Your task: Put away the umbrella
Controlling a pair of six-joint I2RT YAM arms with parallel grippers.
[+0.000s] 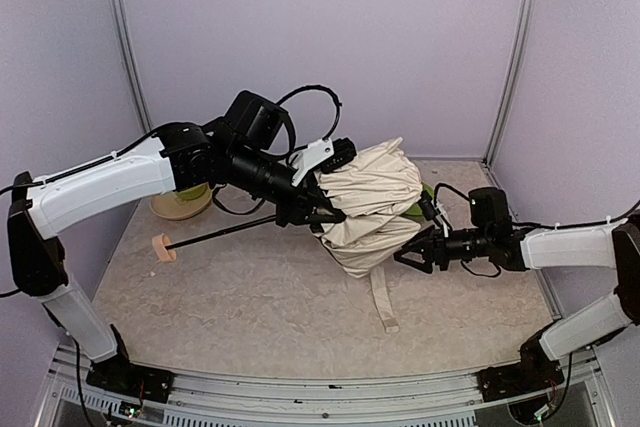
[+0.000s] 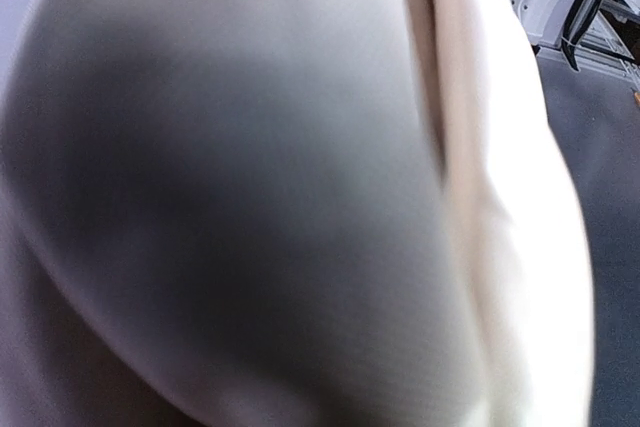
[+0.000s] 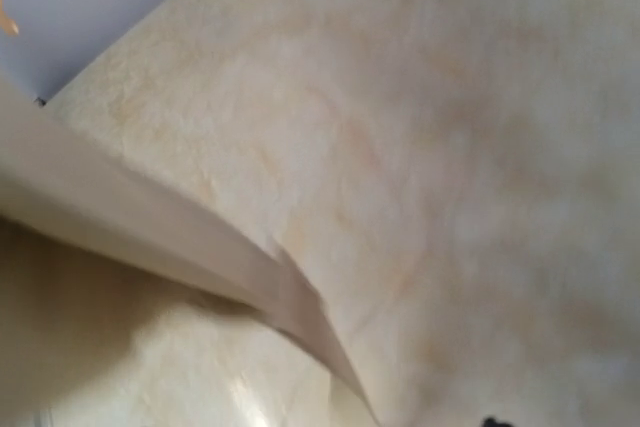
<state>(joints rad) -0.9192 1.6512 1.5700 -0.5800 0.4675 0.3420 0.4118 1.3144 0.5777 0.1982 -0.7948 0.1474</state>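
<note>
The umbrella is held up collapsed above the middle of the table. Its cream canopy [image 1: 375, 197] is bunched up, its thin black shaft [image 1: 235, 230] runs left, and its wooden knob handle [image 1: 160, 247] hangs above the table. My left gripper [image 1: 320, 213] sits at the canopy's open left end, where the shaft enters, and looks closed on the ribs and fabric there. Cream fabric [image 2: 300, 197] fills the left wrist view and hides the fingers. My right gripper [image 1: 412, 253] is at the canopy's lower right edge with its jaws spread. A fabric fold [image 3: 150, 227] crosses the right wrist view.
A yellow-green bowl [image 1: 180, 203] stands at the back left behind the left arm. Something green [image 1: 416, 211] pokes out behind the canopy. The umbrella's strap [image 1: 383, 305] trails toward the front. Purple walls enclose the marbled table [image 1: 260, 307].
</note>
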